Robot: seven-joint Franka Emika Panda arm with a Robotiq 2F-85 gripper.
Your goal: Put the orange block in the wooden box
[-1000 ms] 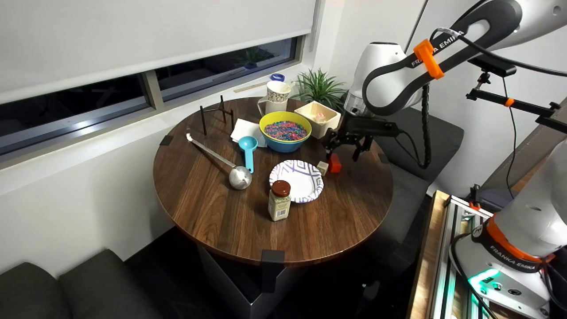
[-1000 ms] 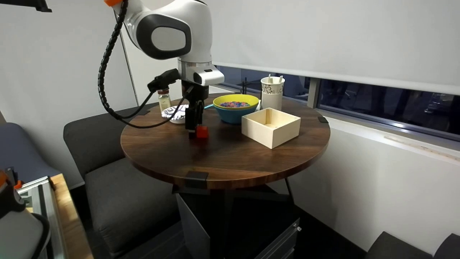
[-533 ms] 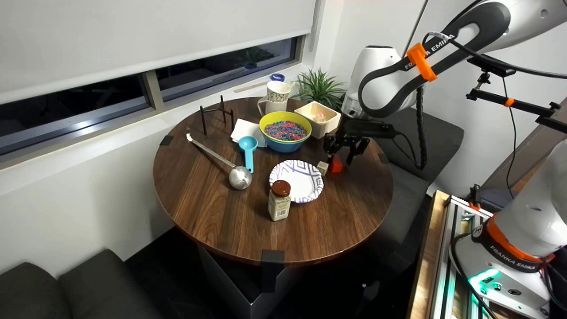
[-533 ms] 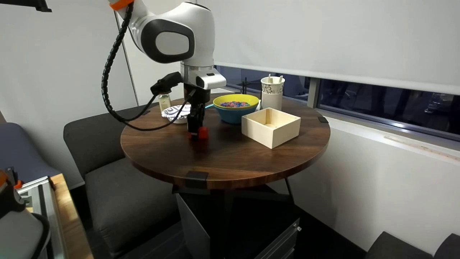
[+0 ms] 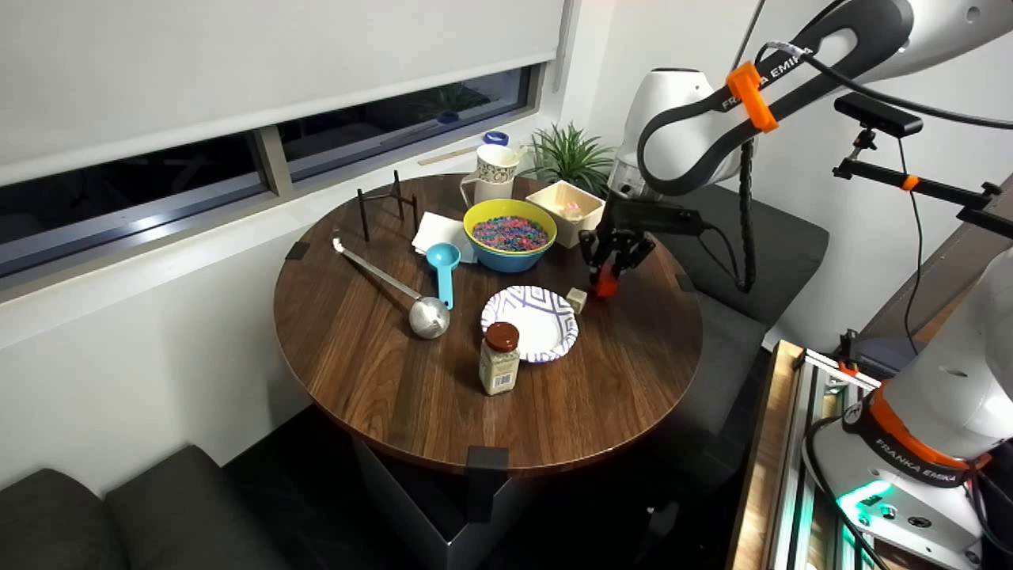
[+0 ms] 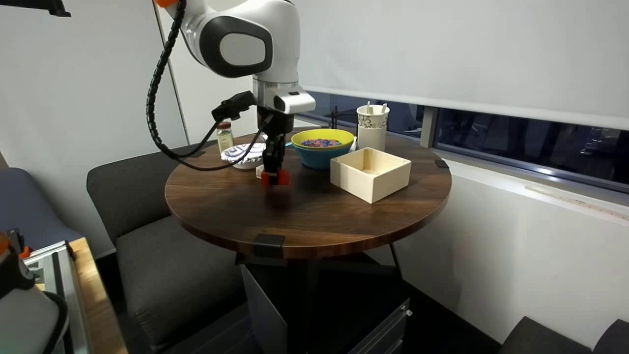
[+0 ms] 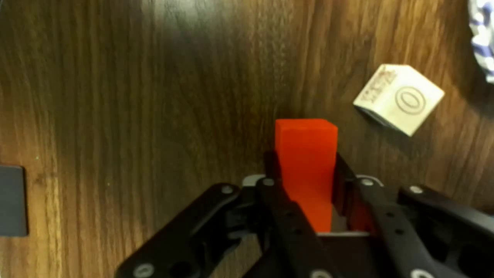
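Note:
The orange block [image 7: 305, 141] stands lengthwise between the fingers of my gripper [image 7: 307, 166], with a finger pad against each side. Its top end sticks out past the fingertips. In both exterior views the block [image 5: 606, 283] shows just under the gripper [image 6: 275, 173], seemingly at or slightly above the table; the exact gap cannot be told. The pale wooden box [image 6: 353, 178] sits on the table apart from the gripper. In an exterior view a small pinkish thing [image 5: 572, 209] shows inside that box.
A pale printed cube [image 7: 409, 101] lies close beside the held block. The patterned white plate [image 5: 532, 324] and a spice jar [image 5: 499, 362] are nearby. A yellow-and-blue bowl [image 6: 322, 156] of coloured bits adjoins the box, with a tall patterned cup [image 6: 372, 130] behind.
My open fingers have shut on the orange block. Gripper and block have shifted slightly.

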